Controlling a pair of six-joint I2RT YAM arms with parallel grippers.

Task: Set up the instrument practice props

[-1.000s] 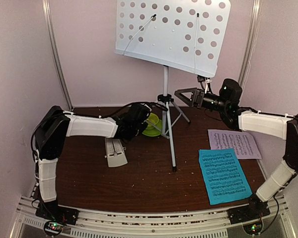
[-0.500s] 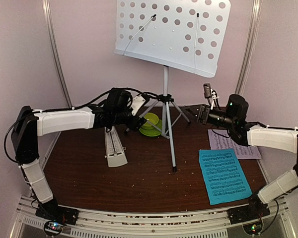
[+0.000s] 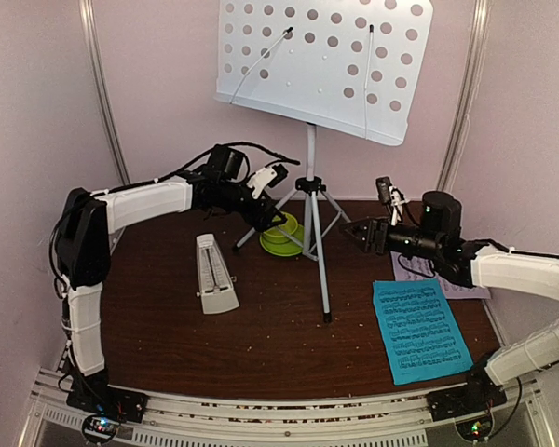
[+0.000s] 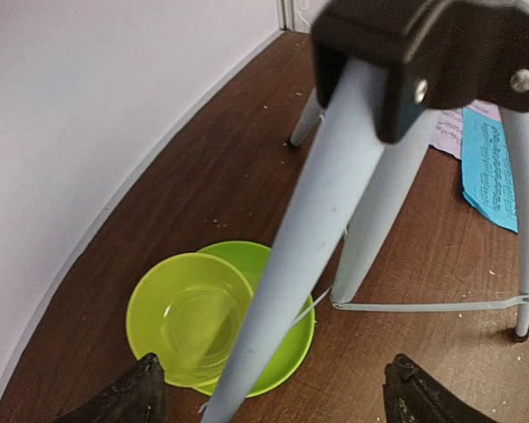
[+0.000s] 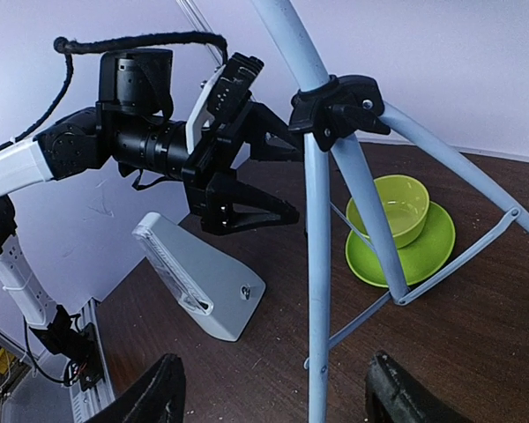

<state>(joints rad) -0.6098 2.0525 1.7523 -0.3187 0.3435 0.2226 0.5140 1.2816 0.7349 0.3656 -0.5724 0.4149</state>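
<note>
The pale perforated music stand (image 3: 321, 65) stands on its silver tripod (image 3: 314, 244) at the back centre. My left gripper (image 3: 268, 212) is open beside the tripod hub. In its wrist view (image 4: 278, 398) the jaws straddle one tripod leg (image 4: 309, 247) without touching it. My right gripper (image 3: 359, 231) is open just right of the tripod. In its wrist view (image 5: 278, 397) a leg (image 5: 316, 291) stands between the jaws. The cream metronome (image 3: 214, 273) stands on the table left of the tripod. The blue sheet (image 3: 419, 328) and the pink sheet (image 3: 468, 284) lie flat at the right, the pink one partly under my right arm.
A lime-green bowl on its saucer (image 3: 281, 235) sits among the tripod legs, right below my left gripper (image 4: 189, 317). Pale walls close in the back and both sides. Crumbs dot the brown table (image 3: 261, 345).
My left arm rose a little and shifted slightly beside the tripod hub. My right gripper came down from beside the stand's desk and leveled out toward the tripod.
</note>
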